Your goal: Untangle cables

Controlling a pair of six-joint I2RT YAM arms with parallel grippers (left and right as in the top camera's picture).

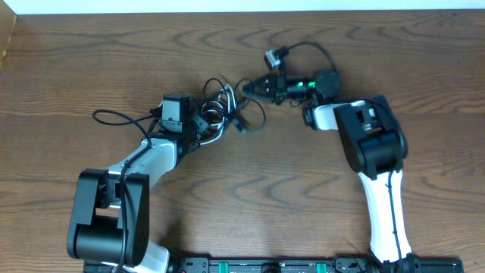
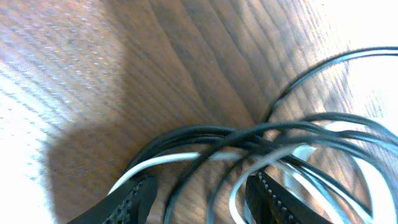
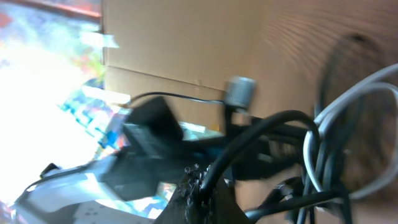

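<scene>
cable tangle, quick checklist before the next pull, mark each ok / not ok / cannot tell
1. Left gripper open: ok, its fingers stand apart.
2. Cords inside its gap: ok, a thin white cord and thin black cords cross between the fingers.
3. Right gripper holding: ok, shut, seemingly pinching a black cord.
4. Single cord isolated for the left: not ok, several overlap.
5. Tangle of looped cords loosened: not ok, bunched between the grippers on the brown wooden table.
6. Plug ends free: cannot tell.
</scene>
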